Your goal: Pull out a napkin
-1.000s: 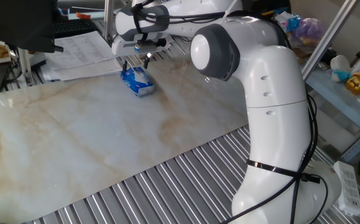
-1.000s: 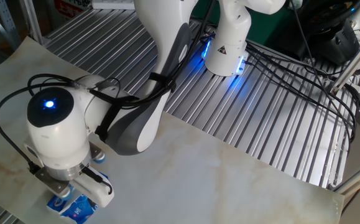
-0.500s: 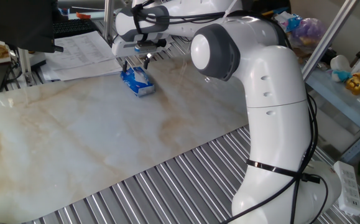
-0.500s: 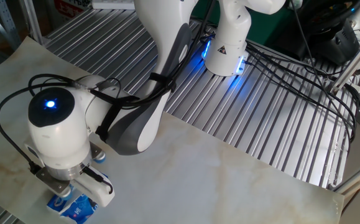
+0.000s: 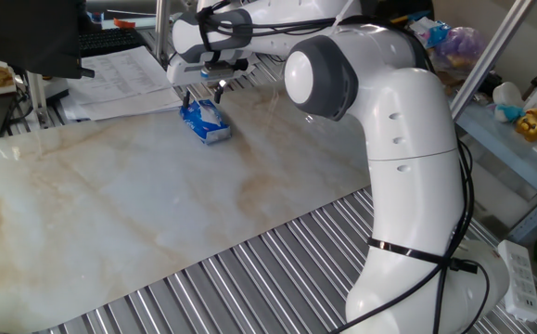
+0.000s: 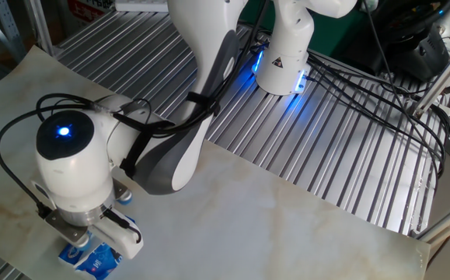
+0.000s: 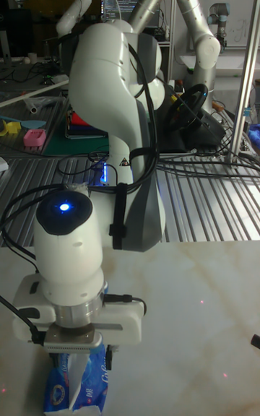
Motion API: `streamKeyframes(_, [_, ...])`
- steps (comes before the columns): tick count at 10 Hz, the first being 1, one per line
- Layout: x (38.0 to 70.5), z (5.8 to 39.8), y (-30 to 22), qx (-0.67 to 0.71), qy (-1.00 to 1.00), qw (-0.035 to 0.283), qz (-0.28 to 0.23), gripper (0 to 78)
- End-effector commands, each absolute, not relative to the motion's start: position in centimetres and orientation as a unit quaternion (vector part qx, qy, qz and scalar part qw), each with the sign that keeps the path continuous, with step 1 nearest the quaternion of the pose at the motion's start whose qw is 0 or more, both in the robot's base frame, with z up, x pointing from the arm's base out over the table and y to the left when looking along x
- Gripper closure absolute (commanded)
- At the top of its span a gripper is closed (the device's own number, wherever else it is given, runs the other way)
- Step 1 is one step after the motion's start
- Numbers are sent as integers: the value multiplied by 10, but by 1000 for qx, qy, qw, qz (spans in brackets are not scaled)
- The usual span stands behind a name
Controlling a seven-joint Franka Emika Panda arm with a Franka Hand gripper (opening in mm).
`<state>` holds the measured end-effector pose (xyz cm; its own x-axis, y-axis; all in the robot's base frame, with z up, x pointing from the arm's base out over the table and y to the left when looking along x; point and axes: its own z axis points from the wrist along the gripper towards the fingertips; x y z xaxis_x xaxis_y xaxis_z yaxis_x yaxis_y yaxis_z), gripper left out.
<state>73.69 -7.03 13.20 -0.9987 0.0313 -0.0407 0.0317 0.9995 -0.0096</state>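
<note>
Gripper (image 5: 203, 96) just above blue tissue pack (image 5: 204, 122) — napkin visible.

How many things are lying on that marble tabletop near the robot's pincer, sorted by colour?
Blue: 1, the tissue pack right below the pincer.
White: 1, the stack of printed paper sheets at the table's far edge.
Total: 2.

no visible change, tool (image 5: 203, 92) unmoved above tissue pack (image 5: 205, 122)
</note>
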Motion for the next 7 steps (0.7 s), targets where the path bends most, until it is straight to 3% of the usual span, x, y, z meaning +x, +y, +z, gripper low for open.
streamKeyframes(1, [738,130,-71,16,1000,24,-6,2])
streamKeyframes(7, [738,129,-71,11,1000,23,-7,2])
